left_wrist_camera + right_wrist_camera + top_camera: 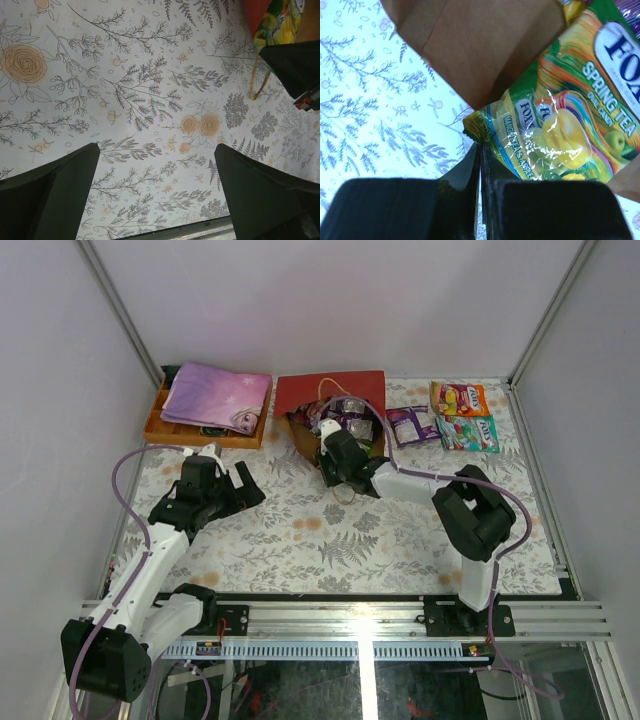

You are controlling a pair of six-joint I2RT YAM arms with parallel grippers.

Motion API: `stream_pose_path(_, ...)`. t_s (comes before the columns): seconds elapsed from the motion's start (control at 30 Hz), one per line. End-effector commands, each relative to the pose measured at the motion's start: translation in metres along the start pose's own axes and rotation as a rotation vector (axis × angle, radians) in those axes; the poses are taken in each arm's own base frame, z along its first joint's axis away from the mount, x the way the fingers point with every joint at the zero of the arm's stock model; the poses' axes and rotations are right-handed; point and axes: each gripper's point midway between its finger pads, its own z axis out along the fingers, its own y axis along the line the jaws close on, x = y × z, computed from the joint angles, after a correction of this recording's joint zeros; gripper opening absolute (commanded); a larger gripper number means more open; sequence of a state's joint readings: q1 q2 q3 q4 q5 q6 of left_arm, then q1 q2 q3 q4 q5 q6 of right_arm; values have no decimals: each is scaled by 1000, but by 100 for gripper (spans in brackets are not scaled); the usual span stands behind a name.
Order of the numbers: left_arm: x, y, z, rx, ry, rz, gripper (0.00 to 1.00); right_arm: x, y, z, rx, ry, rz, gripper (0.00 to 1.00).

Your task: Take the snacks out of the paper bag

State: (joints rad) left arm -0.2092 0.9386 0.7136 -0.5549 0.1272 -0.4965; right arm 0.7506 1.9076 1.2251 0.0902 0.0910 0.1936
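The red paper bag (330, 392) lies on its side at the back of the table, its mouth toward me, with purple packets (347, 416) showing in the mouth. My right gripper (333, 447) is at that mouth. In the right wrist view it (480, 146) is shut on the corner of a green-yellow Fox's candy pack (560, 125), which lies over the bag's brown paper (470, 45). My left gripper (237, 486) hangs open over bare tablecloth, its fingers (60, 190) wide apart with nothing between them. The bag's beige handle (260, 80) loops at that view's right.
Three snacks lie on the table right of the bag: a purple packet (411, 424), an orange Fox's pack (458, 398) and a green one (469, 433). A shallow orange tray (155, 420) holding a pink-purple cloth (215, 395) stands at the back left. White walls enclose the table.
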Motion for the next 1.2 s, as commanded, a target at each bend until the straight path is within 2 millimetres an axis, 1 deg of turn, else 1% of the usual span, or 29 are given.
stream_pose_path(0.0,-9,-4,-1,17,-29,16,100,-22,28,-22,-99,-81,84,0)
stream_pose_path(0.23,-10,-5,-2,21,-32,16,100,-21,45,-42,-162,-87,90,0)
stream_pose_path(0.37,-9,-6,-2,21,-32,15,100,-18,61,-49,-249,-50,73,0)
stream_pose_path(0.47,-10,-5,-2,20,-33,14,100,-17,68,-60,-284,-48,70,0)
stream_pose_path(0.53,-10,-5,-2,20,-33,15,100,-20,71,-71,-303,-67,67,0)
stream_pose_path(0.7,-8,-5,-1,19,-25,15,100,-45,76,-117,-366,-169,33,0)
stream_pose_path(0.8,-9,-4,0,16,-26,13,100,-61,71,-142,-352,-245,15,0)
stream_pose_path(0.93,-9,-4,-1,15,-29,13,100,-81,56,-174,-295,-364,21,0)
stream_pose_path(1.03,-9,-4,0,15,-27,13,100,-87,38,-194,-217,-412,16,0)
stream_pose_path(1.17,-8,-4,0,13,-24,12,100,-89,13,-219,-105,-452,22,0)
